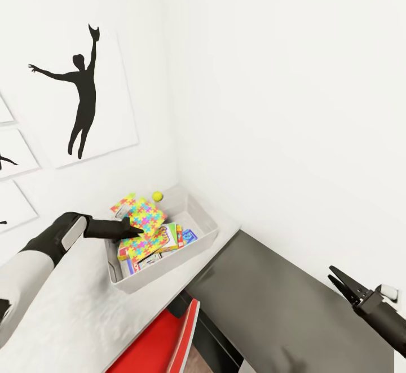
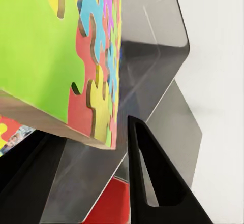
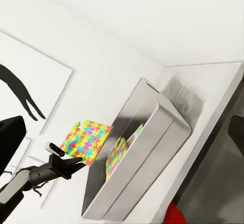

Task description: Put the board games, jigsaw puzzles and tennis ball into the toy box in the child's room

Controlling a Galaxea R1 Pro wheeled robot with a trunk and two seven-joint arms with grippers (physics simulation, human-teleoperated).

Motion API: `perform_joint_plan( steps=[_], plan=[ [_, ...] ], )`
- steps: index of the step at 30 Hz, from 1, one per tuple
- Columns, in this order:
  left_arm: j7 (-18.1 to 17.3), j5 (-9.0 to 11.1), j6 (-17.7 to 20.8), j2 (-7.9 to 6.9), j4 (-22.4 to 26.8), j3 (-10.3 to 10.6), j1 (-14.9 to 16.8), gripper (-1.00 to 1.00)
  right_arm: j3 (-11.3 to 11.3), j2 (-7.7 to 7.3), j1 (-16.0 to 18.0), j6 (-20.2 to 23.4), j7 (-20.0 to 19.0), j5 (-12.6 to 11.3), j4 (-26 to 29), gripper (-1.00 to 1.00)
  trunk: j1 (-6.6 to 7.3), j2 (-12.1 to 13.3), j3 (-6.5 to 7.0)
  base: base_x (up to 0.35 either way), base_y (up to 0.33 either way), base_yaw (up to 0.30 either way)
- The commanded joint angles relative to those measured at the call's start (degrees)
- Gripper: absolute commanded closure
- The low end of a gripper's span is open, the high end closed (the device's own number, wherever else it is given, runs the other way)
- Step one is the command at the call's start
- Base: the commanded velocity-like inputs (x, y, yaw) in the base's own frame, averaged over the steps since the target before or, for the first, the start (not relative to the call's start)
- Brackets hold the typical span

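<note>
The left gripper (image 1: 134, 230) reaches over the near rim of the toy box (image 1: 204, 215) and pinches the lower edge of a jigsaw puzzle (image 1: 145, 214), so the thin board stands tilted above the bin and not flat in it; I think it is held this way so it can slide down onto the pile when the fingers let go. In the left wrist view one black finger (image 2: 152, 183) shows beside the puzzle's cut edge (image 2: 96, 102), where bright printed pieces cover a plain brown board. Just under the gripper, inside the bin, lies the second jigsaw puzzle (image 1: 137, 244), and beside it the colourful flat board games (image 1: 175, 236) lean one over another. Beyond the held board, at the far corner of the bin, rests the small tennis ball (image 1: 157, 196), round and yellow-green. The bin is smooth light grey plastic with sloping walls, and it sits on the pale table (image 1: 73, 305) near the wall corner. Well apart, over a dark shelf top (image 1: 282, 300), the right gripper (image 1: 337, 280) hangs empty with its fingers spread.
</note>
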State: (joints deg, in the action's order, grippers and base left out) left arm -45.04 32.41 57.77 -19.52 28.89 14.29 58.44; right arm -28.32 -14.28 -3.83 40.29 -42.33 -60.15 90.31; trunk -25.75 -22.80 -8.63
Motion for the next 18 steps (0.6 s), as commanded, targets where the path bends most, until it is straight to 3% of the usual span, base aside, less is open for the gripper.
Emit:
perform_joint_plan(
  steps=[1,8,18],
  plan=[
    [0.0,0.1,-0.3,0.03,-0.7,0.3,0.1,1.0,0.2,0.1,0.0,0.4,0.1,-0.3,0.0,-1.0,-0.04,-0.1,-0.11,0.0,0.0,0.0],
    [0.4,-0.6,-5.2,0.22,-4.6,0.4,0.1,1.0,0.5,0.3,0.1,0.2,0.1,-0.3,0.0,-1.0,-0.04,-0.1,-0.11,0.0,0.0,0.0],
    [0.3,-0.7,-5.6,0.18,-5.0,0.4,0.1,1.0,0.5,0.31,0.1,0.1,0.0,-0.3,0.0,-1.0,-0.04,-0.1,-0.11,0.0,0.0,0.0]
  ],
)
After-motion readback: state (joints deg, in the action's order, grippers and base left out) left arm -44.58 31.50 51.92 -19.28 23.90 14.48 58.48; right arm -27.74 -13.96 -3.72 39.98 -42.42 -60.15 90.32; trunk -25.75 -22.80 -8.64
